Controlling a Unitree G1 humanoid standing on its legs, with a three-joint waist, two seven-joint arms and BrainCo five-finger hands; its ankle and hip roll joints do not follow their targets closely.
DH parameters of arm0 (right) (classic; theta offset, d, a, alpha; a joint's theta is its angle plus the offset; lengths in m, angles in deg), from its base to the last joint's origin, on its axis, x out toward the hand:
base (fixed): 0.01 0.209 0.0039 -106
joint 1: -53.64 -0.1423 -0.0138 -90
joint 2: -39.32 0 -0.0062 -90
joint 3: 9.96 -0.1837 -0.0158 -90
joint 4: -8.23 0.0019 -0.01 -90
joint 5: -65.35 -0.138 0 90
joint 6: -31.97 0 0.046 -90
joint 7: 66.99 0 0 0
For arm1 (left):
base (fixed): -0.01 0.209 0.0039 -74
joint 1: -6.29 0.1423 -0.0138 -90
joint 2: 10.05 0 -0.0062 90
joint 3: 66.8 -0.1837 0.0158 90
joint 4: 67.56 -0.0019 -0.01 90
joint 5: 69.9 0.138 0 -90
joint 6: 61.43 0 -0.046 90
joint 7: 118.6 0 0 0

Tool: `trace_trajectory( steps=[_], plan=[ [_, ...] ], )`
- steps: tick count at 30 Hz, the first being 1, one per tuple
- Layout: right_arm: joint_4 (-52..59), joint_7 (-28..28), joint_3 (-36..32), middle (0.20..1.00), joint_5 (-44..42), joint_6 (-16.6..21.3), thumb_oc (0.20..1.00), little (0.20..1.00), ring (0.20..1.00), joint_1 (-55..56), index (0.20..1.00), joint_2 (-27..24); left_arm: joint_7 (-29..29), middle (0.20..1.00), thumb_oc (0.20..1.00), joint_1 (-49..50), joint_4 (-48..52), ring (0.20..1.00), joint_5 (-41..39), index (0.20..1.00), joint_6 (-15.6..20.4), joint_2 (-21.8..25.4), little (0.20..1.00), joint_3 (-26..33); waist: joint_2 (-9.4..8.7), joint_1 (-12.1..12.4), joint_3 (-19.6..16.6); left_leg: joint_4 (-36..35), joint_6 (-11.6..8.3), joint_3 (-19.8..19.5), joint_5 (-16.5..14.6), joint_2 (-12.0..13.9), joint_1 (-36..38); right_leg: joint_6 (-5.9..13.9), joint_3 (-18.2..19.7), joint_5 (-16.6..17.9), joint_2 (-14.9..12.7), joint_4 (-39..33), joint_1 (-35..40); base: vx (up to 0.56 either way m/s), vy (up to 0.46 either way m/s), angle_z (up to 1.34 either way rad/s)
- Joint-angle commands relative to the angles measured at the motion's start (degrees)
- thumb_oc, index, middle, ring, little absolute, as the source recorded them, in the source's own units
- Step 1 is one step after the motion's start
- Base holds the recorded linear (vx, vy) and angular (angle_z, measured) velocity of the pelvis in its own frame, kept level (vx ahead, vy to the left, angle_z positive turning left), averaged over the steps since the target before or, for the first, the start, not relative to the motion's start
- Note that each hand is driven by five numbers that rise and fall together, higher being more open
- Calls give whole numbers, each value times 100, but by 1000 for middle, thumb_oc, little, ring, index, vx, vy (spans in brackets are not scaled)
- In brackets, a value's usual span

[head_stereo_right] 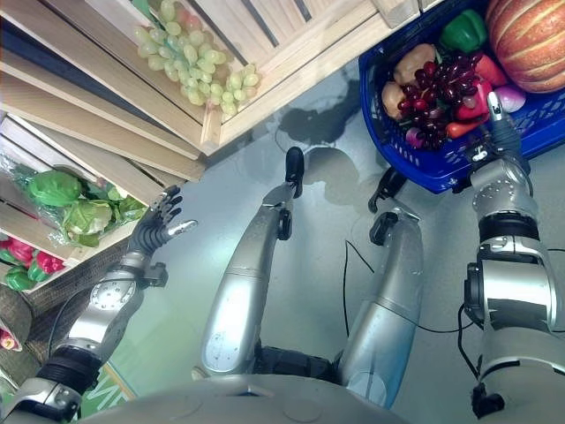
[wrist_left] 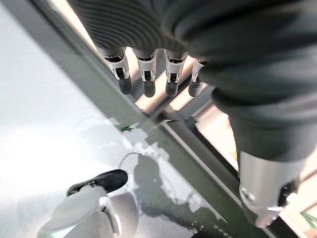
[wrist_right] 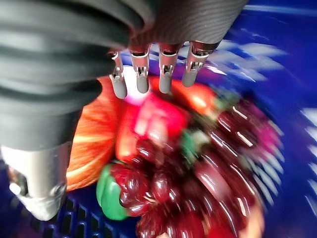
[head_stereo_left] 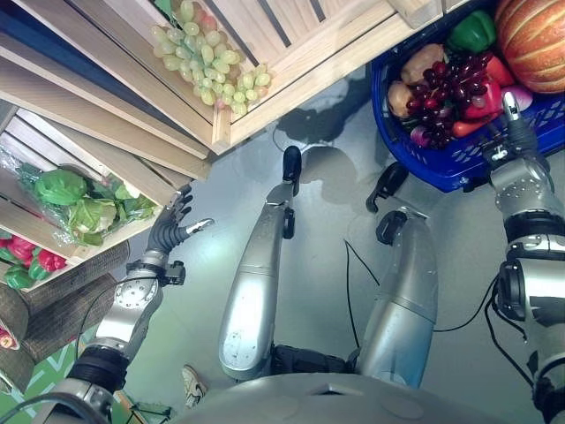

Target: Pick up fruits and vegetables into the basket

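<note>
Above the blue basket [head_stereo_left: 459, 168], the right hand [head_stereo_left: 515, 124] hangs with its fingers [wrist_right: 142, 79] straight and empty, their dark tips over the load. Inside the basket already lie a bunch of dark red grapes [head_stereo_left: 446, 93], a green pepper [head_stereo_left: 470, 31], a potato [head_stereo_left: 422, 62], red peppers [head_stereo_left: 494, 93] and an orange pumpkin [head_stereo_left: 534, 40] at the far corner.

Well apart from the basket, the left hand [head_stereo_left: 174, 225] is held by the edge of a wooden crate [head_stereo_left: 97, 252], fingers [wrist_left: 146, 79] spread loosely and gripping nothing. That crate holds leafy green vegetables [head_stereo_left: 79, 208] in clear wrap, with red peppers in wrap [head_stereo_left: 35, 261] beyond them. Between this crate and the basket, a second wooden crate [head_stereo_left: 291, 62] carries a bunch of green grapes [head_stereo_left: 212, 62].

The wrapped greens look like the likeliest next pick. They should be light and soft, and the film probably slippery, so a wide, gentle grasp round the body of one head seems wiser than a pinch on loose wrap, which may slide or tear. The green grapes would be loose and easily shed; cupping the cluster from beneath or taking the stem would suit them best.
</note>
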Motion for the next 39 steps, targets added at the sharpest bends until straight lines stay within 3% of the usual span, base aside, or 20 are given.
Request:
trace_trajectory(
  steps=[1,8,10,12,18,19,22,23,24,29,33,34,39],
  plan=[
    [659,-789,419,1000,1298,32,1000,1000,1000,654,1000,-515,439,1000,1000,90,241,1000,628,1000,481,-219,1000,-171,980,-315,-243,-501,359,297,-211,-9,246,353,-111,-363,485,-196,399,-24,30,-12],
    [2424,-1501,706,1000,2375,-7,1000,1000,1000,2017,1000,151,1689,1000,1000,-48,888,1000,2149,1000,880,-94,1000,-5,718,-595,-243,-641,338,382,-243,31,634,428,-61,-299,605,-483,808,1,47,-13],
    [3182,-1696,890,1000,3036,140,1000,1000,1000,2755,1000,581,2584,1000,1000,-102,1310,1000,3403,1000,863,10,1000,197,566,-763,-243,-653,321,435,-302,54,865,471,-14,-286,661,-597,1072,30,57,-21],
    [3669,-1680,1106,1000,3562,274,1000,1000,1000,3258,1000,760,3338,1000,1000,-238,1553,1000,4498,1000,400,148,1000,286,443,-905,-243,-667,301,478,-340,82,1049,516,31,-273,703,-686,1259,22,57,-14],
    [4187,-1363,1343,1000,4481,456,1000,1000,1000,3917,1000,834,4263,1000,1000,-445,1652,1000,5997,1000,-525,371,1000,448,227,-1161,-243,-653,248,585,-428,143,1464,623,113,-266,717,-840,1674,8,66,-17],
    [4351,-1212,1395,1000,4663,476,1000,1000,1000,4035,1000,739,4496,1000,1000,-516,1648,1000,6378,1000,-737,468,1000,568,184,-1239,-243,-676,265,691,-303,198,1475,602,88,-102,691,-947,1689,-53,103,-14],
    [4623,-876,1467,1000,5007,539,1000,1000,1000,4357,1000,508,5003,1000,1000,-539,1500,1000,7067,1000,-1140,752,1000,647,141,-1398,-243,-667,188,729,-455,216,1859,706,214,-210,634,-1003,2040,18,116,-18],
    [4672,-845,1463,1000,5043,541,1000,1000,1000,4366,1000,481,5044,1000,1000,-567,1482,1000,7140,1000,-1192,793,1000,667,141,-1412,-243,-701,224,802,-331,233,1792,665,165,-80,618,-1053,1971,92,133,-16],
    [4745,-712,1471,1000,5152,556,1000,1000,1000,4474,1000,364,5202,1000,1000,-592,1378,1000,7381,1000,-1347,937,1000,688,128,-1485,-243,-678,163,781,-465,222,2005,732,257,-193,593,-1069,2172,28,113,-14],
    [4959,-489,1407,1000,5214,509,1000,1000,1000,4632,1000,72,5271,1000,1000,-715,1161,1000,7785,1000,-2095,1279,1000,596,181,-1650,-243,-727,188,936,-351,227,2132,732,318,-17,529,-1223,2263,7,114,-14],
    [5104,-467,1338,1000,5270,471,1000,1000,1000,4707,1000,-146,4907,1000,1000,-908,975,1000,7965,1000,-2907,1585,1000,355,241,-1791,-243,-670,182,1015,-387,208,2185,760,429,-13,506,-1227,2283,37,116,-10],
    [5192,-459,1306,1000,5298,401,1000,1000,1000,4716,1000,-242,4546,1000,1000,-1030,897,1000,8004,1000,-3210,1741,1000,204,272,-1862,-243,-631,179,1052,-415,204,2189,777,485,-14,494,-1223,2268,42,135,-20],
    [5412,-318,1342,1000,5370,246,1000,1000,1000,4618,1000,-500,3610,1000,1000,-1704,410,1000,7827,1000,-3500,2123,1000,-477,361,-2073,-243,-554,181,1166,-455,185,2101,812,676,-1,533,-1217,2116,30,106,-17]
  ],
)
